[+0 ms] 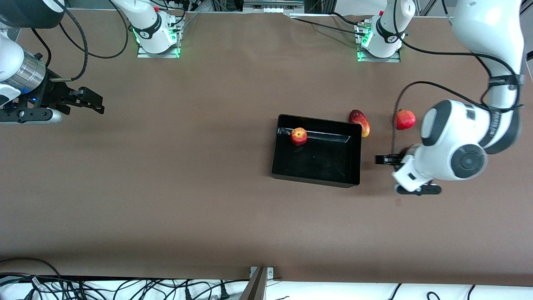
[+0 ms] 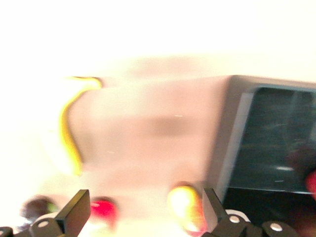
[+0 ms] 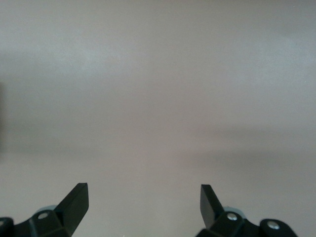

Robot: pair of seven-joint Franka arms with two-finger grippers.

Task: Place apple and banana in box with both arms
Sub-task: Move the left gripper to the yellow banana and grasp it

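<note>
The big brown counter [image 1: 187,200] takes up pretty much the whole front view, with the two white jointed arms based along its upper edge. The left arm [image 1: 458,146] bends down over the counter just beside the box, at its own end. The right arm [image 1: 16,75] hangs over bare counter at its end, well apart from everything, just waiting.

The black rectangular shallow plastic box [image 1: 316,166] sits on the counter toward the left arm's end. Inside it, the small round red apple with yellowish patches [image 1: 298,136] rests against the wall farthest from the front camera.

The long curved yellow banana [image 2: 69,128] only turns up in the left wrist view, as a blurry yellow arc on the counter, outside the box.

The left gripper [image 1: 385,159] hovers right next to the box, fingers spread wide with nothing between them. The right gripper [image 1: 93,102] is also spread wide and empty.

An elongated dark-red-and-yellow oval fruit [image 1: 360,123] lies just beside the box's corner. A uniformly red round fruit [image 1: 405,119] sits near it, closer to the left arm's end.
</note>
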